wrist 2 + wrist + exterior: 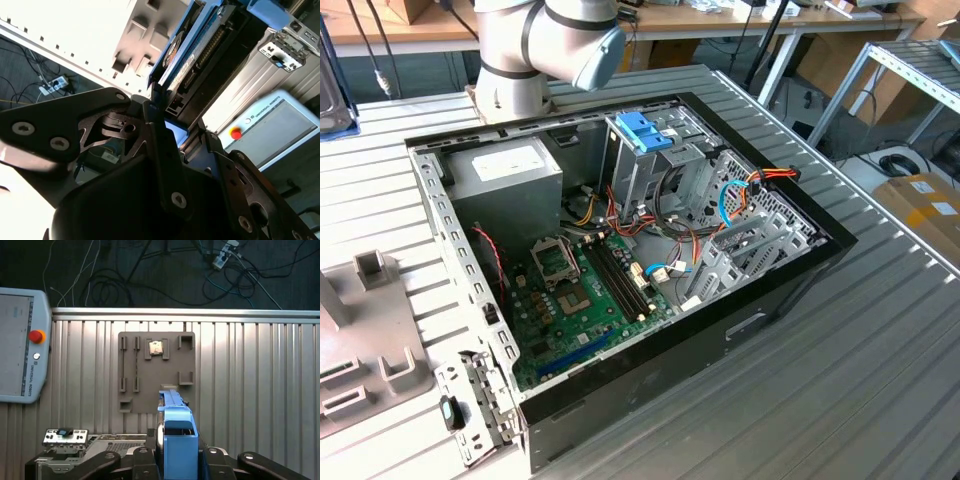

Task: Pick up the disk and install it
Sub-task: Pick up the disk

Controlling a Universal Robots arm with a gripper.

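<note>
The disk [176, 437] is seen edge on in the first wrist view, a thin metal slab capped by its blue plastic carrier frame. It stands between the black fingers of my gripper [176, 462], which is shut on it. In the second wrist view the disk [192, 52] sticks out past the gripper [175, 117], blue edges and connector side showing. It hangs in the air above the ribbed metal table [260, 390], over the near edge of a grey fixture plate [155, 372]. The open computer case [620, 260] lies on the table in the exterior view.
Inside the case stand a metal drive cage with a blue clip [645, 130], a grey power-supply box [510, 175] and the green motherboard [590, 290]. A teach pendant [20, 345] with a red button lies on the table. The arm's base [515, 60] is behind the case.
</note>
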